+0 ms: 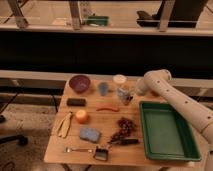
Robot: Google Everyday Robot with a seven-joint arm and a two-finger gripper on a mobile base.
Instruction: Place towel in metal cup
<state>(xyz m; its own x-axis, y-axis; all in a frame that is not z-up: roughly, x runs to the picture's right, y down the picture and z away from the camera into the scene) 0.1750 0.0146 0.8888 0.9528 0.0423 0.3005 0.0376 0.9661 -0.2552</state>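
Pincer point(135, 90) wide open, empty far as I see, just beside metal cup near white cup point(119, 79); reaching step, next I close on whisk then lift it out of metal cup point(127, 99).

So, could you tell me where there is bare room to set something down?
The green tray is bare, as is the wood between chili, orange and grapes. Crowded at the back, where the tool hovers by the metal cup.
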